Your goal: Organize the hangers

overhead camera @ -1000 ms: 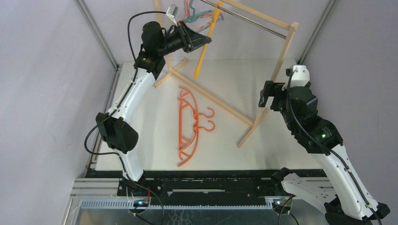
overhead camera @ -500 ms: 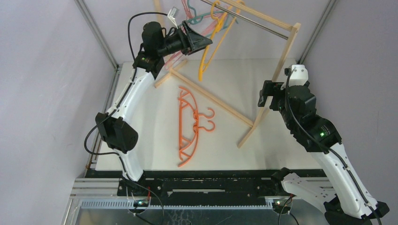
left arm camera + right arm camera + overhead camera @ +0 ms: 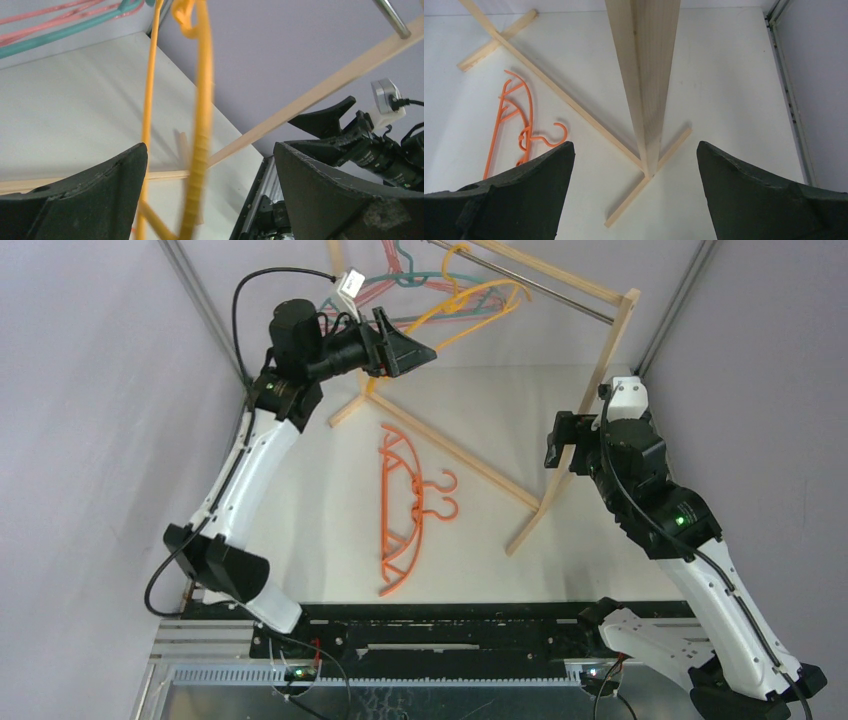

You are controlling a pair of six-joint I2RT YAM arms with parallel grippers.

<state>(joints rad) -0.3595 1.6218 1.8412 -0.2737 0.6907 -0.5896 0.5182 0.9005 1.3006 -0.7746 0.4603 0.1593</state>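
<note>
From the top view, the left tool (image 3: 418, 348) sits at about eleven o'clock of the scene, jaws spread apart and holding nothing. The yellow hanger (image 3: 470, 312) hangs by its hook from the metal rod (image 3: 540, 284) of the wooden rack (image 3: 600, 350), tilted out sideways, beside the teal hanger (image 3: 420, 280) and the pink hangers (image 3: 375, 285). Two orange hangers (image 3: 400, 510) lie on the surface (image 3: 480, 530) near the centre. The right tool (image 3: 562, 445), at three o'clock, stands wide around the rack's post.

In the left wrist view, the yellow hanger is blurred between the spread fingers (image 3: 90, 195), touching neither.

In the right wrist view, the post rises between the open fingers (image 3: 519, 190), whether touching I cannot tell; the orange hangers lie at nine o'clock.

Judgement: the yellow hanger's hanging step looks not quite finished. Next, the left tool should settle the yellow hanger on the rod.
</note>
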